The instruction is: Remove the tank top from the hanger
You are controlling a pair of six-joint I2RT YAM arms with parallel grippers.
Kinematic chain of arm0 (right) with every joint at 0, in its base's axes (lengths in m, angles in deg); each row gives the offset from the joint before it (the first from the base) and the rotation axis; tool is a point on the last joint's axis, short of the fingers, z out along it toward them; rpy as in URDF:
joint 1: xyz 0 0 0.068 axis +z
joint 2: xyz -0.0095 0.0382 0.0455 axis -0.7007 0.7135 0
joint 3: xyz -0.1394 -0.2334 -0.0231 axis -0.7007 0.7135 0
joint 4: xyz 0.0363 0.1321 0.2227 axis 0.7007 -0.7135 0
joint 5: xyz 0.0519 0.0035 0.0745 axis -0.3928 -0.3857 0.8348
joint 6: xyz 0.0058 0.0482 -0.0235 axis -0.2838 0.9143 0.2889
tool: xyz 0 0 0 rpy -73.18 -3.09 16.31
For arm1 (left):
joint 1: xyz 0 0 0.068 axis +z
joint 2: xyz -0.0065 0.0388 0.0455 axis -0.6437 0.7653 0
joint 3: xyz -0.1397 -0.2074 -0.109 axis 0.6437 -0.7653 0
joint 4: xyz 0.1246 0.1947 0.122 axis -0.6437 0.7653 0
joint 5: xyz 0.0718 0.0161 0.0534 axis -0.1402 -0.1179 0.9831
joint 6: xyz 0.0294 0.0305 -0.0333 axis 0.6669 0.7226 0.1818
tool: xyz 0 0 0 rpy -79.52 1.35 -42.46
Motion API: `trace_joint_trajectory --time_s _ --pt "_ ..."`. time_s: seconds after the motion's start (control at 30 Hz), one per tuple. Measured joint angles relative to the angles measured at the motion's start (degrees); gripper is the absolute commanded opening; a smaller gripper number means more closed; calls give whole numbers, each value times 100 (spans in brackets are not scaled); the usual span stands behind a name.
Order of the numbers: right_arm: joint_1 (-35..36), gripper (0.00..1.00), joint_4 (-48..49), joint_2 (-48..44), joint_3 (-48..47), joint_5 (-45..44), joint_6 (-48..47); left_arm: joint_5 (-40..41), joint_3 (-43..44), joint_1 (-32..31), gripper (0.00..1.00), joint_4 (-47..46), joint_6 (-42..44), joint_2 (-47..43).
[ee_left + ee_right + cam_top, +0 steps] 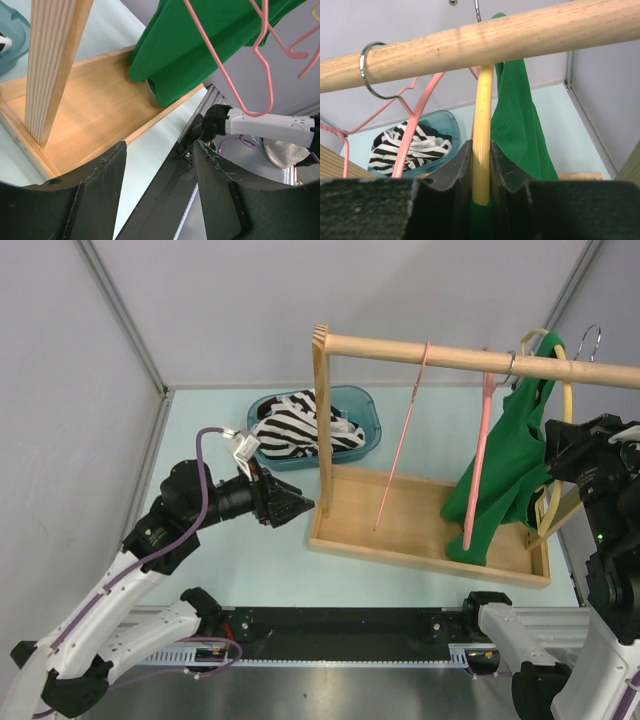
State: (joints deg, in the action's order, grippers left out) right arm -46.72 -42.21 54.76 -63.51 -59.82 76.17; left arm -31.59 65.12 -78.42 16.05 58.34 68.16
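Observation:
A green tank top (505, 465) hangs on a yellow hanger (569, 400), its hook off the wooden rail (450, 357), at the right; it also shows in the left wrist view (200, 45) and the right wrist view (517, 130). My right gripper (553, 445) is shut on the yellow hanger's arm (482, 130), just below the rail (485, 42). My left gripper (305, 505) is open and empty, beside the rack's left post (322, 430), well left of the top.
Two empty pink hangers (400, 440) hang on the rail. The rack stands on a wooden tray base (420, 530). A teal bin (365, 410) behind it holds striped black-and-white cloth (290, 430). Grey walls close in on both sides.

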Motion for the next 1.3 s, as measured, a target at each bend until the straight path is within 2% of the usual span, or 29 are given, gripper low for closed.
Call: trace_joint_trajectory --time_s 0.53,1.3 --pt "24 0 -120 -13 -170 114 127 -186 -85 0 61 -94 -7 417" --pt "37 0 -59 1384 -422 35 -149 -181 -118 0 60 -70 -7 299"
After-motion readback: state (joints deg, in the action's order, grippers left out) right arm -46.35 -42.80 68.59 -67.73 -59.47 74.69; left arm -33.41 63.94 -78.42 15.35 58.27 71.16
